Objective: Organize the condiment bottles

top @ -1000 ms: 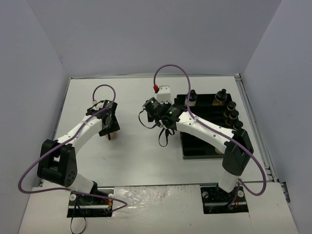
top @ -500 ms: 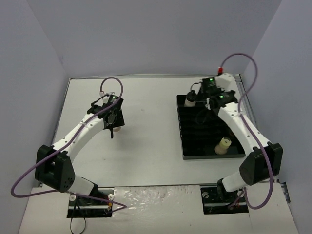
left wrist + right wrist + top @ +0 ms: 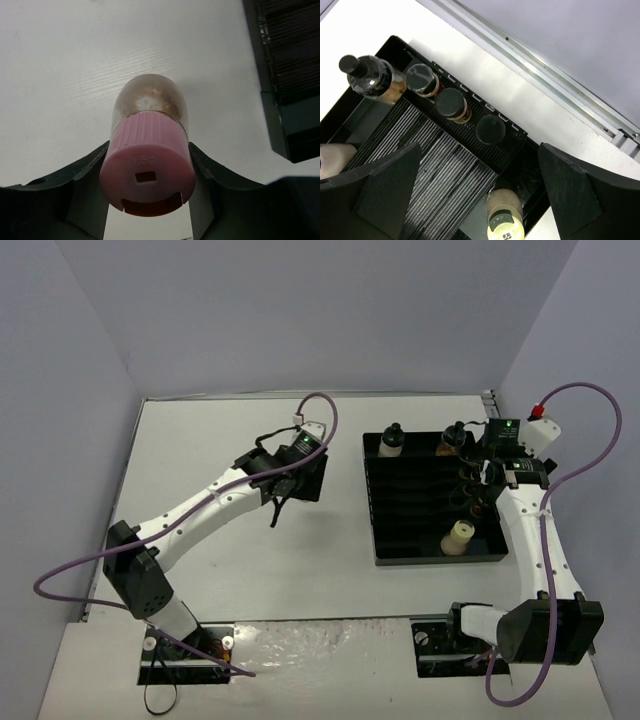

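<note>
A pink-capped condiment bottle [image 3: 148, 165] with brownish contents is clamped between my left gripper's [image 3: 148, 150] dark fingers, above the white table. In the top view that left gripper [image 3: 282, 502] hangs left of the black slotted tray [image 3: 420, 552]. My right gripper [image 3: 478, 490] stands wide open over the tray's right column. Below it are three black-capped jars [image 3: 451, 104] in a row, a taller black-capped bottle [image 3: 370, 79] and a pale-yellow-capped bottle [image 3: 505, 221]. Nothing lies between the right gripper's [image 3: 482, 192] fingers. Another pale bottle [image 3: 392, 440] stands at the tray's back left.
The tray's near corner [image 3: 292, 85] shows at the right of the left wrist view. A metal rail [image 3: 555, 85] runs along the table's right edge beside the tray. Grey walls enclose the table on three sides.
My left arm has swung right toward the tray with the pink-capped bottle. My right arm has crossed from the table's middle, past the tray's back, to its right column, jaws open throughout.
</note>
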Robot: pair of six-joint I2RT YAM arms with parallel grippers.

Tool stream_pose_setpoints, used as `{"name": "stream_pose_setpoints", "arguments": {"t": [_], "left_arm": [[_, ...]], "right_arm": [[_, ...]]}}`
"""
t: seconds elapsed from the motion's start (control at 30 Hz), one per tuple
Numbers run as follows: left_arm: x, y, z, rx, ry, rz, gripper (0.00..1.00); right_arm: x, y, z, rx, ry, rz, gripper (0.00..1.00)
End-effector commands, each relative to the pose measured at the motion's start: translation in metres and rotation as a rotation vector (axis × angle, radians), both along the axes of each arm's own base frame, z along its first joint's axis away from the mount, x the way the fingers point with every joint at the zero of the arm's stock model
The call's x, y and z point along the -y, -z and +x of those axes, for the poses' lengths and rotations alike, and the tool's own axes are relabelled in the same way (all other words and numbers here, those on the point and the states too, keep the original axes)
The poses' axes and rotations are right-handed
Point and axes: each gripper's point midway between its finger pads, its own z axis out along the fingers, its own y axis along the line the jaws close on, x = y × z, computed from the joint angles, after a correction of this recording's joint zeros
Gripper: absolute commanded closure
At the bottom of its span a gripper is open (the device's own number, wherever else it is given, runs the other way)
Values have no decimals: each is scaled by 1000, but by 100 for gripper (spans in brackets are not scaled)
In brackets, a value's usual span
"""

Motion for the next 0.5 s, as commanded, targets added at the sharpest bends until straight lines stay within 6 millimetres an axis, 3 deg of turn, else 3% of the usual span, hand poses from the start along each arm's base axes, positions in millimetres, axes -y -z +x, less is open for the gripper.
{"name": "stream_pose_setpoints", "arguments": {"t": [0.0,0.47], "left_arm": [[48,-26,-4,59,153,-14,100],[167,-25,-63,61,508,-12,100]], "right_arm": [[-2,-2,-1,30,1,12,0],[-2,5,-7,21,9,15,0]]}}
